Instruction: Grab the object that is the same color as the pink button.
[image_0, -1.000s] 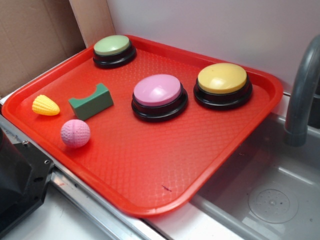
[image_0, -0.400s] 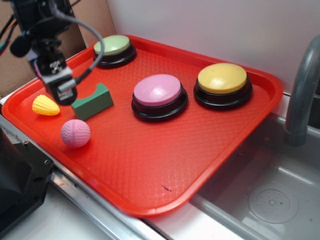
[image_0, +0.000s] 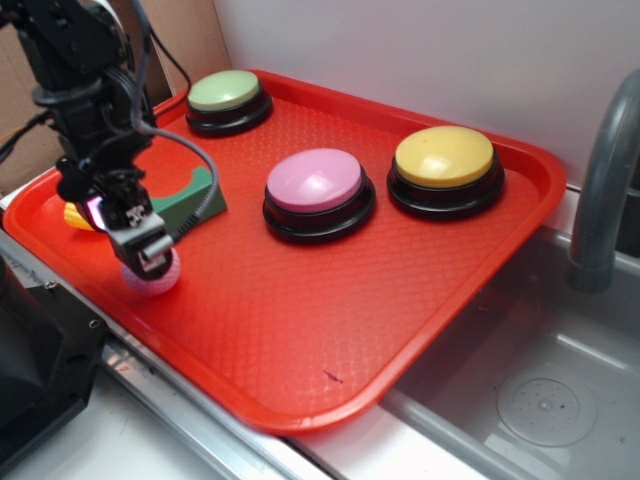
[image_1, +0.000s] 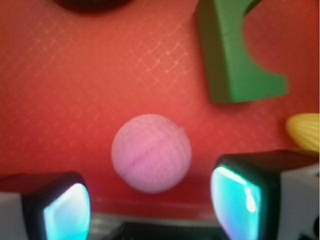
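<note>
Wide red plastic tray with a diamond-textured floor (image_0: 300, 330), carrying every item of the scene. Beyond the hand, toward the tray's middle: large round pink dome button on a black circular base (image_0: 318, 192), the colour reference for the task.

Black robot gripper with pale fingertip pads (image_0: 145, 252), poised over the tray's near-left corner, jaws spread wide and holding nothing. In the wrist view, gripper (image_1: 150, 205) framed by two dark fingers with glowing cyan pads, one at lower left, one at lower right, neither touching anything.

Just beyond the hand and to its right in the wrist view: green block with a curved notch (image_1: 232, 55); in the exterior view (image_0: 205, 190), half hidden behind the arm.

Small pink ball with a dimpled, golf-ball-like surface (image_1: 151, 152), resting on the tray floor close to the near rim. Position relative to the hand: directly ahead of the open jaws, centred on the gap between them, slightly nearer the left finger than the right in the wrist view. No long axis, so no preferred closing direction. In the exterior view, pink ball (image_0: 155, 280) directly beneath the fingertips, mostly covered by them.

Farther right of the hand: yellow corn-shaped toy (image_1: 305, 131), clear of the closing path.

Judged requirement for the coming move: further straight advance until the pads flank the ball's widest part, then closure.
</note>
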